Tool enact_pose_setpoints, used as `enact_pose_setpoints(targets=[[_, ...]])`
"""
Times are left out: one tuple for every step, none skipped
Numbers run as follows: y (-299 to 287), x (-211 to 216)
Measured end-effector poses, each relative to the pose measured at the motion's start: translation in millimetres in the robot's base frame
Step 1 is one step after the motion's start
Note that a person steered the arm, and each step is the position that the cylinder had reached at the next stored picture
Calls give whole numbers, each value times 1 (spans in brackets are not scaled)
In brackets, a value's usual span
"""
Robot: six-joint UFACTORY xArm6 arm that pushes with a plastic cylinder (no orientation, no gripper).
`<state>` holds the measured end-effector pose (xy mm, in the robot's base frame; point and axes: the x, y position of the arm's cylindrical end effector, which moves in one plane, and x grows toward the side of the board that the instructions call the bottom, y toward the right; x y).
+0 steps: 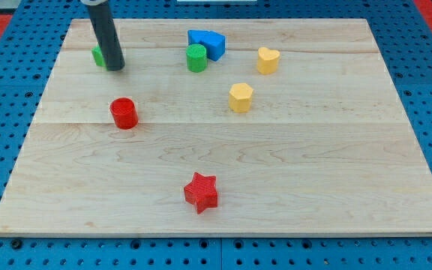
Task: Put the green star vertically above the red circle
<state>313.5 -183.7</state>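
The green star lies near the view's top left and is mostly hidden behind my rod; only its left edge shows. My tip rests on the board right against the star's right side. The red circle stands below them, a short way toward the view's bottom and slightly to the right of my tip.
A green cylinder touches a blue block at top centre. A yellow heart and a yellow hexagon lie to the right. A red star lies at bottom centre. The wooden board sits on blue pegboard.
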Motion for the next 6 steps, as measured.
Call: enact_pose_setpoints(targets=[[-28,15],[-72,9],[-43,-11],[3,-30],[19,-20],[59,58]])
